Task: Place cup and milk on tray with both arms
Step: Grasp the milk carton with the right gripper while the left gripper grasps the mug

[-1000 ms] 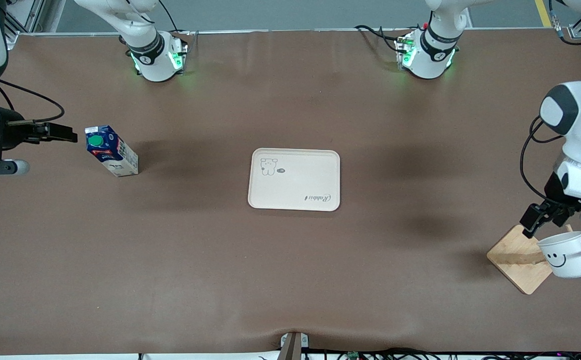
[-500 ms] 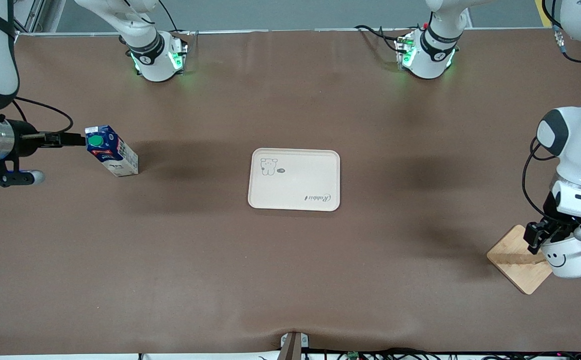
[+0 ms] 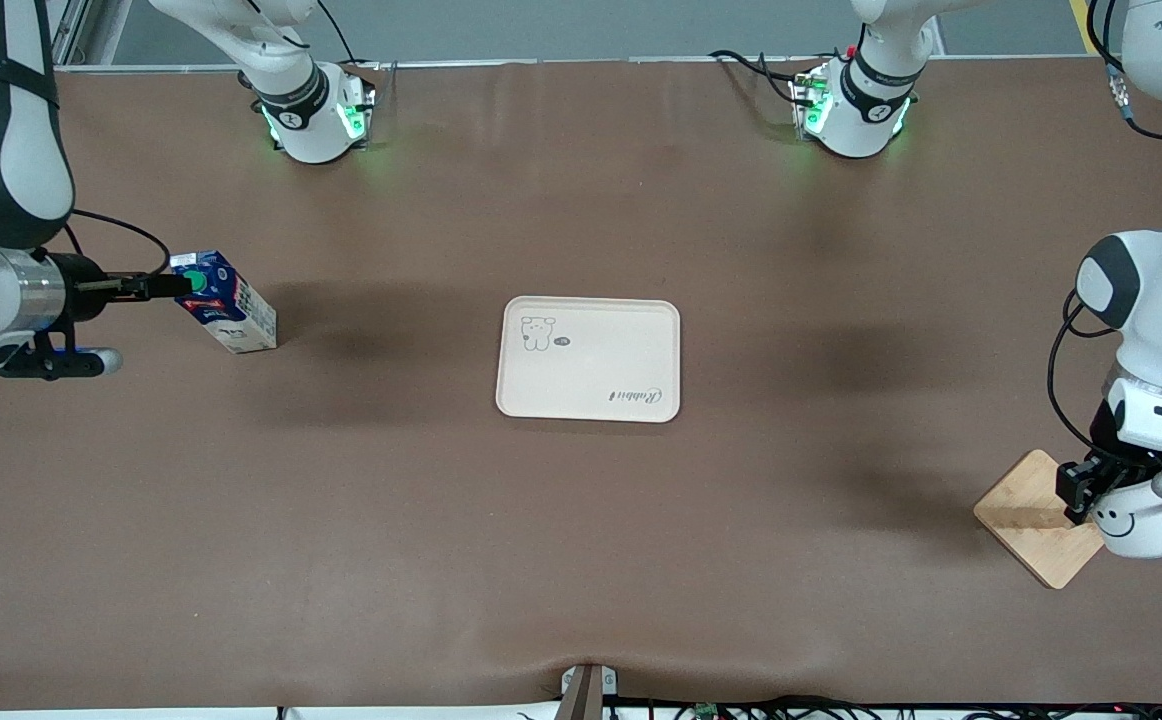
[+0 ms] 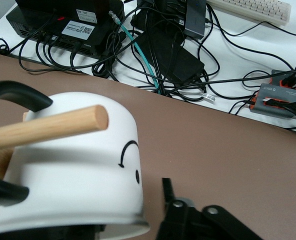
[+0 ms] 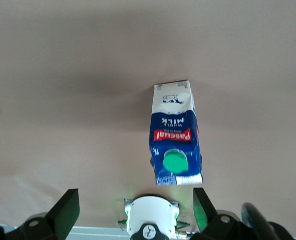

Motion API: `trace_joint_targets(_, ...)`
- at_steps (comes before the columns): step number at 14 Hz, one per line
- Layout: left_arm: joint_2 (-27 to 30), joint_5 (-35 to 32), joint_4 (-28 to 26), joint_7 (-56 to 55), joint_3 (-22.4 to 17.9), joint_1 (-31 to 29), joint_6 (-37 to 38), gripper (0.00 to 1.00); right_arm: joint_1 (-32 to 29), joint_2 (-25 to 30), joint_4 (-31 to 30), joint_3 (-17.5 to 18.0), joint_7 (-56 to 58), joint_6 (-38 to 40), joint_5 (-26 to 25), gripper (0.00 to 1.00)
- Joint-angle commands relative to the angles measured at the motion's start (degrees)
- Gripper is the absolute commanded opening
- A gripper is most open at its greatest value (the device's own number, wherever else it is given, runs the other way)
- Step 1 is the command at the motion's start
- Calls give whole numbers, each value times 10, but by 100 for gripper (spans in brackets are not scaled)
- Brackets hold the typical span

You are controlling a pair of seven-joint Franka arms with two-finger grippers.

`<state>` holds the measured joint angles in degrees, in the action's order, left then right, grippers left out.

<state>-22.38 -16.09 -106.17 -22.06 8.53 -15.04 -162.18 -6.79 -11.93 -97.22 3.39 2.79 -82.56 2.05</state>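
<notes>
**Meanwhile: both grippers at or above their targets, tray bare**

Right arm's end of the table: the milk carton [image 3: 224, 315] stands upright on the brown table [image 3: 581, 560]. The right gripper [image 3: 173, 284] comes down steeply from above the carton's top; its tips meet the green cap [image 3: 197, 282] in the front view. In the right wrist view the fingers [image 5: 63, 212] stand spread wide, well clear of the carton's sides, gripping nothing.

Middle of the table: the tray [image 3: 589, 357] lies flat, bear drawing and script showing, well apart from both carton and cup.

Left arm's end: the cup [image 3: 1137, 523] hangs on a wooden peg [image 4: 47, 126] of the wooden rack [image 3: 1033, 518], smiley face toward the front camera. The left gripper [image 3: 1101, 484] is down at the cup's rim. Whether its fingers are clamped on the cup or only set around it, cannot tell; one black finger [image 4: 174, 216] shows just beside the cup's wall in the left wrist view.
</notes>
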Motion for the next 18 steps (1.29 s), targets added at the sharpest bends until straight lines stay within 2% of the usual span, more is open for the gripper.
trace_joint_targets(1,-6,-20,11,-12,2,-1,-2,15,-5,52,-106,7,6,-78,1,100)
trace_joint_targets(2,-6,-31,11,-11,2,1,-2,5,-5,52,-116,7,7,-81,-8,98)
trace_joint_targets(3,-6,-47,12,-11,2,1,-2,0,-5,52,-125,7,7,-84,-20,98)
trace_joint_targets(7,-9,-74,21,-10,3,8,-2,0,-12,51,-141,7,9,-92,-83,100)
trace_joint_targets(10,-9,-79,33,-6,2,19,7,0,-14,75,-204,7,20,-156,-84,100)
trace_joint_targets(12,-5,-110,39,-6,3,25,26,0,-15,90,-243,7,26,-196,-84,100)
trace_joint_targets(16,15,-129,50,-7,8,43,86,0,-14,98,-268,7,29,-201,-84,100)
trace_joint_targets(18,30,-129,49,-8,9,52,123,0,-16,109,-300,6,40,-245,-84,100)
